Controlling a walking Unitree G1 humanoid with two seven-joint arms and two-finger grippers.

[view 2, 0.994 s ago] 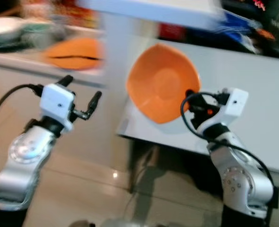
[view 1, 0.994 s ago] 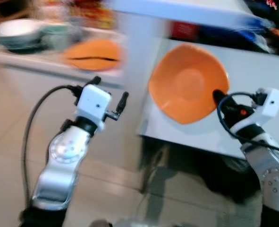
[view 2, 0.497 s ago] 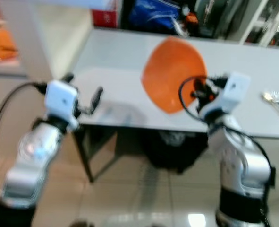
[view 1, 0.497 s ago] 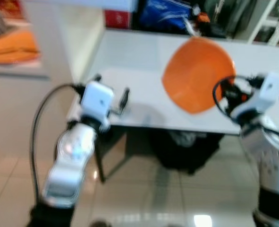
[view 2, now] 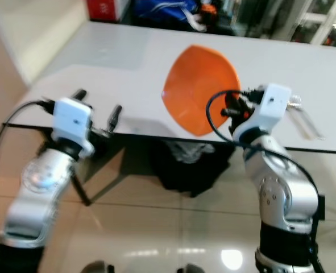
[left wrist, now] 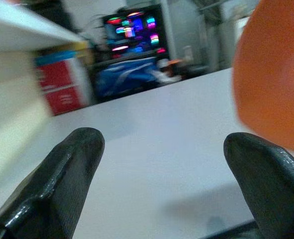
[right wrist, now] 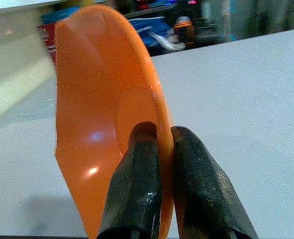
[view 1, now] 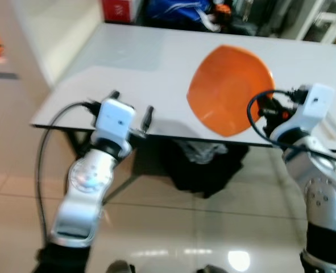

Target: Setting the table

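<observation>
Plate held over the tabletop
My right gripper clamps the orange plate near the tabletop's front edge; left gripper fingers apart.

Plate held on edge above the table's near side, between the two arms.

The right gripper pinches the plate by its rim, one finger on each face, over the table. To the left, the left gripper hovers spread at the table's near edge. Cutlery lies on the table to the right of the plate. Bags sit behind the far edge.
</observation>
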